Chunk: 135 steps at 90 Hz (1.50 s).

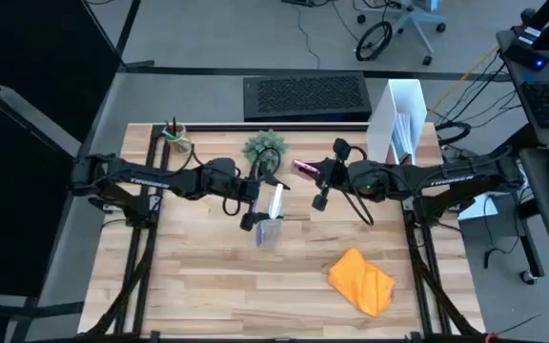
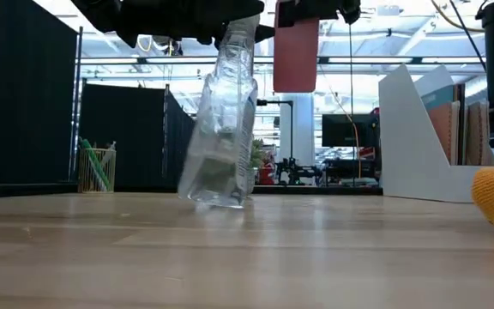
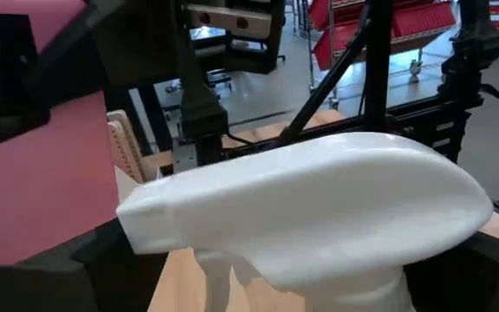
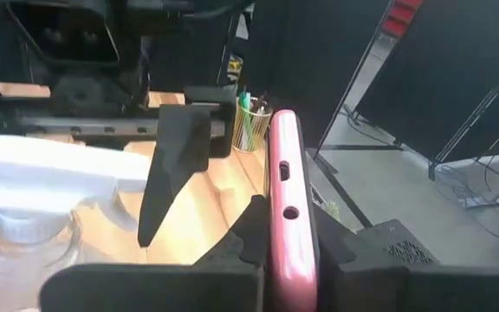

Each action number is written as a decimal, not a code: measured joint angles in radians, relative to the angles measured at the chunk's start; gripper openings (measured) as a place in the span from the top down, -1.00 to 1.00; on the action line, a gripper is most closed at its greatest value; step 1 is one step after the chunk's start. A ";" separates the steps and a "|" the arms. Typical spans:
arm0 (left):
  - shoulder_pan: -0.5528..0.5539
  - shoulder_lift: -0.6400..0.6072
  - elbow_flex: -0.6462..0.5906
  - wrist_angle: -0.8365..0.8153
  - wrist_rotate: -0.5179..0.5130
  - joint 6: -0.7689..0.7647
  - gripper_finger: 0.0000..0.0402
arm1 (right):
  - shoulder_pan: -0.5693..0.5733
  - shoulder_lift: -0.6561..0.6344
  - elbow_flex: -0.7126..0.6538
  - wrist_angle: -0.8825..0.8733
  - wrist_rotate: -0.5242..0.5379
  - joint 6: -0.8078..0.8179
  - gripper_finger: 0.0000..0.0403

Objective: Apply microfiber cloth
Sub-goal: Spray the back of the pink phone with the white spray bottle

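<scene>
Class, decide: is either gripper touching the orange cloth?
Apart. The high view shows the cloth alone near the table's front right, with the left gripper and right gripper far off mid-table.

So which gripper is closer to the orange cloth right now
Right. The right gripper, holding the pink phone, is up-left of the microfiber cloth. The left gripper, on the spray bottle, is farther left.

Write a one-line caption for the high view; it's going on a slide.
Left claw holds the spray bottle, right claw a pink-cased phone; microfiber cloth lies untouched.
</scene>
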 joint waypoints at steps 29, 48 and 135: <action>-0.020 0.000 0.002 -0.004 -0.182 0.022 -0.86 | 0.000 0.000 0.000 -0.016 0.000 0.008 0.96; -0.037 0.000 0.002 -0.007 -0.242 0.056 -0.98 | 0.000 0.000 0.000 -0.028 0.000 0.007 0.96; -0.098 -0.077 0.002 -0.080 -0.195 -0.030 -0.97 | 0.000 0.000 0.000 -0.082 -0.001 0.020 0.96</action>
